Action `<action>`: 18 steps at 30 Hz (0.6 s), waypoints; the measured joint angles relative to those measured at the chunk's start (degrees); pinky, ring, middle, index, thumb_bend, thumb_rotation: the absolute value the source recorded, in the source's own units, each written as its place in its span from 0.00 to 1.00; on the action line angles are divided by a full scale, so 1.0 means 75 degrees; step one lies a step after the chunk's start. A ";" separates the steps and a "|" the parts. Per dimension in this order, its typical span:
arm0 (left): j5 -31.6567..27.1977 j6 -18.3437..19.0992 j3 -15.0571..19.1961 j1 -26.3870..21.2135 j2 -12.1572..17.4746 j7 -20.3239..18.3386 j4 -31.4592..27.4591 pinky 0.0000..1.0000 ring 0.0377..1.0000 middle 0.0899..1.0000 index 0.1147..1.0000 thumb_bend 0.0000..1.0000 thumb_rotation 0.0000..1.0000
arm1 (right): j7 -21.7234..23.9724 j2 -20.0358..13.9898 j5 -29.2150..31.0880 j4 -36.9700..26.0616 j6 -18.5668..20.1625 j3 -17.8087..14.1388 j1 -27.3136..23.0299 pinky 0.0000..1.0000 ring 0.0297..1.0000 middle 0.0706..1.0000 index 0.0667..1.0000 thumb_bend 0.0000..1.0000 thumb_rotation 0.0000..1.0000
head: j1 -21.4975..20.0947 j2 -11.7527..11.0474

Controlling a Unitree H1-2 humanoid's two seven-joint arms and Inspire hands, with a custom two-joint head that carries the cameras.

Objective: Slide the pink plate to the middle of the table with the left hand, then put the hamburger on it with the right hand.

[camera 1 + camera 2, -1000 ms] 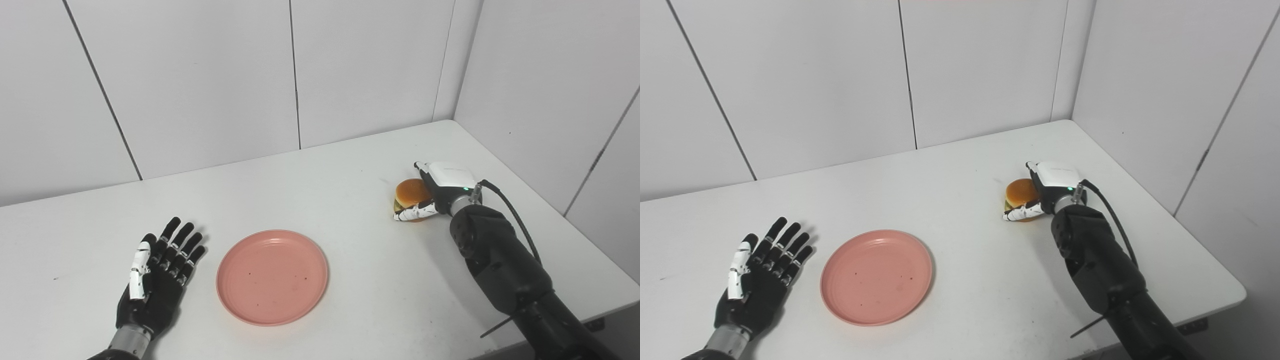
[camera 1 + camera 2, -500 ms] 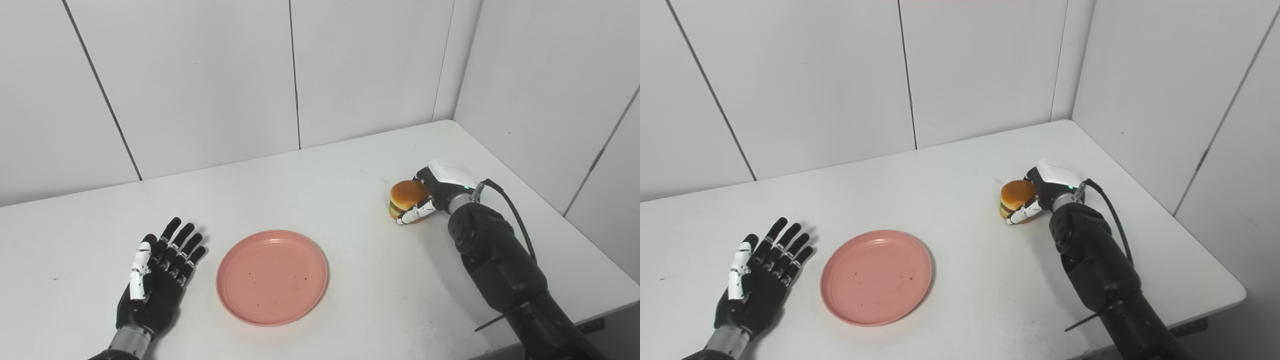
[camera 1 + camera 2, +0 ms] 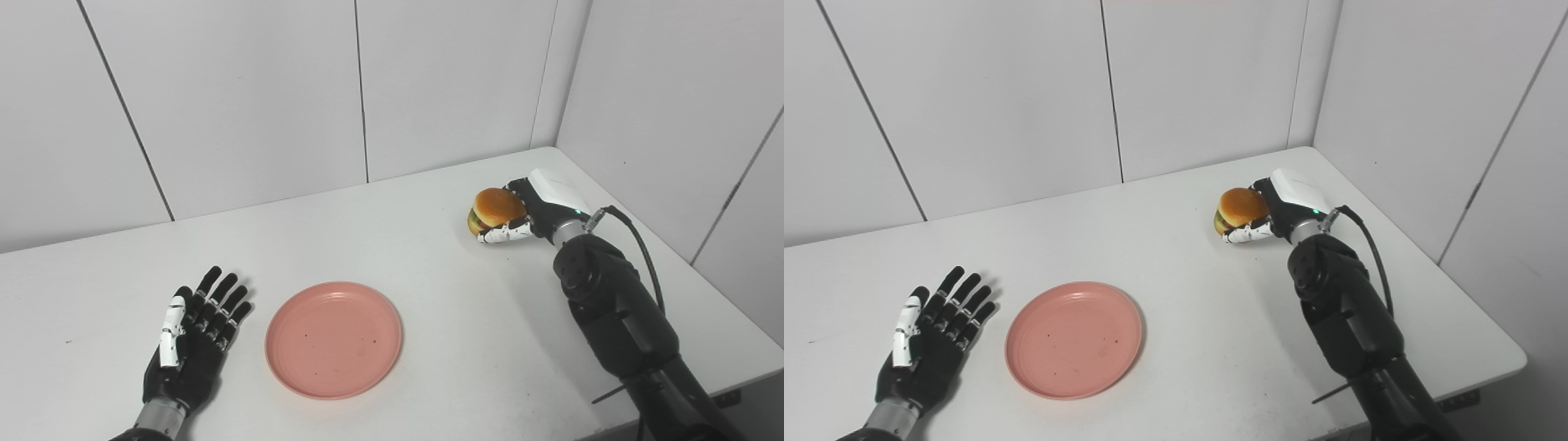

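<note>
From where I stand there is one white table [image 3: 429,380] set into a corner of pale panelled walls [image 3: 245,92], and on it just two loose things: one pink plate [image 3: 334,339] and one hamburger [image 3: 495,209]. Two robot hands are over it, one on each side.

The pink plate lies flat near the front edge, a little left of the table's middle. It holds nothing; only a few small dark specks show on its surface.

The left hand [image 3: 193,343] rests on the tabletop just beside the plate's left rim, not touching it. It lies palm up with its black fingers [image 3: 223,289] stretched out and spread, grasping nothing. One finger along its left side is white.

The right hand [image 3: 1274,214] is well apart from the plate, over the far right part of the table near the wall corner. Its fingers are wrapped round the hamburger: a white-tipped finger [image 3: 1244,234] curls under the bottom bun, and black ones hold it from behind. The hamburger is tilted, its brown top bun turned up and to the right, a strip of green showing at its edge. It appears lifted clear of the table, with a faint shadow below it. A black cable [image 3: 1372,245] loops from the wrist down along the dark right arm [image 3: 1341,306].
</note>
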 measured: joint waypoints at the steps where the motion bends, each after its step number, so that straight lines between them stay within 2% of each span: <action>1: 0.0015 0.0001 -0.0017 0.0006 -0.0013 0.0047 -0.0037 0.94 0.93 0.92 0.91 0.32 1.00 | -0.0047 -0.0002 0.0009 -0.0131 -0.0001 0.0027 0.0002 0.37 0.45 0.50 0.58 0.39 0.25 | 0.0152 0.0047; 6: 0.0095 0.0009 -0.0074 0.0067 -0.0182 0.0324 -0.0185 0.93 0.92 0.92 0.90 0.32 1.00 | -0.0270 0.0022 0.0042 -0.0768 -0.0052 0.0271 0.0017 0.35 0.43 0.47 0.57 0.39 0.19 | 0.0538 0.0117; 7: 0.0115 0.0011 -0.0109 0.0089 -0.0224 0.0377 -0.0235 0.93 0.92 0.92 0.90 0.32 1.00 | -0.0310 0.0053 0.0060 -0.0864 -0.0069 0.0297 0.0020 0.27 0.32 0.37 0.49 0.40 0.18 | 0.0575 0.0129; 9: 0.0193 0.0015 -0.0222 0.0144 -0.0264 0.0453 -0.0349 0.94 0.92 0.92 0.90 0.32 1.00 | -0.0321 0.0143 0.0084 -0.1117 -0.0068 0.0376 0.0054 0.20 0.23 0.29 0.40 0.40 0.17 | 0.1053 0.0222; 11: 0.0265 0.0018 -0.0282 0.0161 -0.0301 0.0497 -0.0384 0.93 0.91 0.91 0.89 0.33 1.00 | -0.0319 0.0297 0.0192 -0.1374 -0.0069 0.0490 0.0096 0.18 0.21 0.27 0.36 0.40 0.16 | 0.1056 0.0223; 12: 0.0296 0.0024 -0.0312 0.0161 -0.0336 0.0566 -0.0409 0.93 0.90 0.90 0.89 0.33 1.00 | -0.0306 0.0358 0.0230 -0.1445 -0.0069 0.0552 0.0113 0.17 0.20 0.26 0.35 0.40 0.15 | 0.1659 0.0327; 14: 0.0397 0.0031 -0.0348 0.0165 -0.0443 0.0694 -0.0465 0.91 0.89 0.89 0.88 0.33 1.00 | -0.0241 0.0425 0.0289 -0.1619 -0.0070 0.0672 0.0156 0.18 0.21 0.27 0.38 0.41 0.15 | 0.1665 0.0328; 18: 0.0450 0.0050 -0.0383 0.0172 -0.0605 0.0916 -0.0516 0.89 0.88 0.88 0.87 0.33 1.00 | -0.0143 0.0536 0.0304 -0.1781 -0.0094 0.1084 0.0128 0.21 0.25 0.30 0.38 0.41 0.15 | 0.2203 0.0387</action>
